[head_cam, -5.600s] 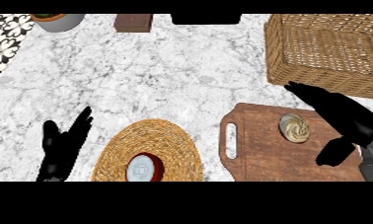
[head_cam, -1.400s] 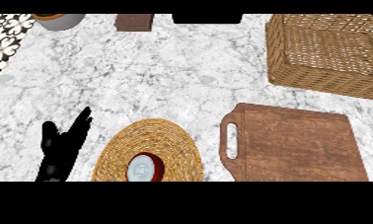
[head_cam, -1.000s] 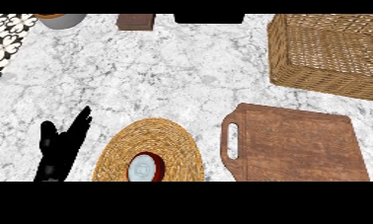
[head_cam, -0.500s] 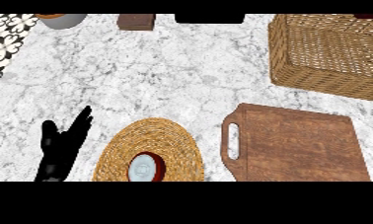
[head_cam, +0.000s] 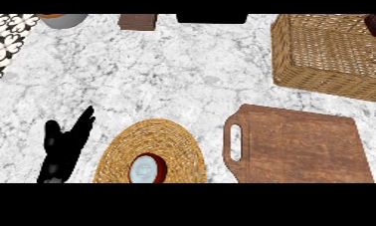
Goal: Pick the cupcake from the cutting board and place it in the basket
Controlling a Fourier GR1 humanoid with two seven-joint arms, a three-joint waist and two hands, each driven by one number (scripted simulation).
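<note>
The brown wooden cutting board [head_cam: 301, 145] lies at the lower right with its handle slot to the left, and nothing shows on it. The wicker basket [head_cam: 283, 51] stands behind it at the upper right. No cupcake can be made out anywhere in view. A small dark red shape [head_cam: 371, 21] shows at the right edge over the basket's far corner; I cannot tell what it is. My left hand [head_cam: 62, 150] rests at the lower left, fingers straight and pointing up, holding nothing. My right hand is out of view.
A round woven mat [head_cam: 121, 155] lies at the bottom middle with a small red-rimmed dish [head_cam: 147, 169] on it. Along the back stand a grey bowl [head_cam: 66, 20], a brown block [head_cam: 137, 21] and a black object [head_cam: 211, 18]. A patterned floor shows far left.
5.6 s ago my right hand was over the board beside the cupcake. Since 1.4 s ago both are gone from view and the board is bare. The left hand has stayed put.
</note>
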